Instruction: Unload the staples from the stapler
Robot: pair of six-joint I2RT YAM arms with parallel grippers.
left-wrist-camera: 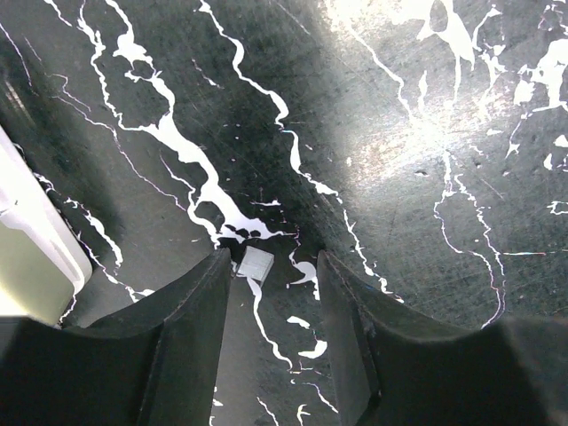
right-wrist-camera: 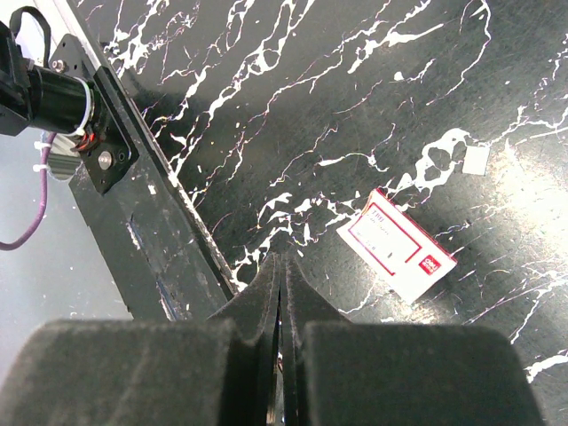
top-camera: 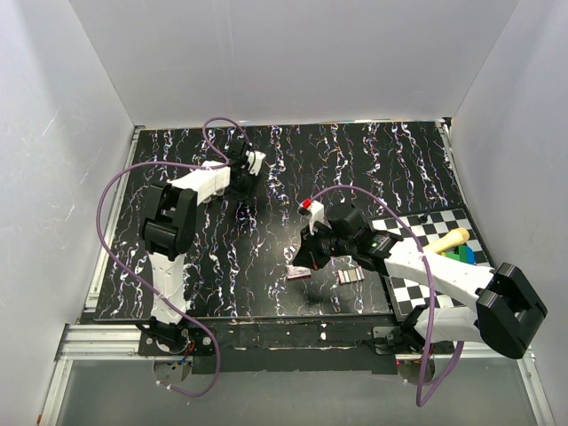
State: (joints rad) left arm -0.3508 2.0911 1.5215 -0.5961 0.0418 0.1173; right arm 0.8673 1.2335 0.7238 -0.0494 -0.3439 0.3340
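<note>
A small grey block of staples (left-wrist-camera: 255, 263) lies on the black marbled table (left-wrist-camera: 399, 177). My left gripper (left-wrist-camera: 271, 257) is open around it at the back left (top-camera: 240, 188); the block sits close to the left finger (left-wrist-camera: 200, 311), well clear of the other finger. My right gripper (right-wrist-camera: 282, 257) is shut, raised over the table's near middle (top-camera: 300, 257). Just right of it lies a white staple box with a red border (right-wrist-camera: 399, 244) (top-camera: 298, 272). Beyond the box is a second small grey staple piece (right-wrist-camera: 477, 158). I cannot make out the stapler in any view.
A small striped flat piece (top-camera: 351, 276) lies right of the box. A checkered board (top-camera: 417, 288) at the front right carries a wooden-handled thing (top-camera: 448, 240) and a green-blue block (top-camera: 461, 255). The table's near edge rail (right-wrist-camera: 169, 257) runs close to the right gripper. White walls enclose the table.
</note>
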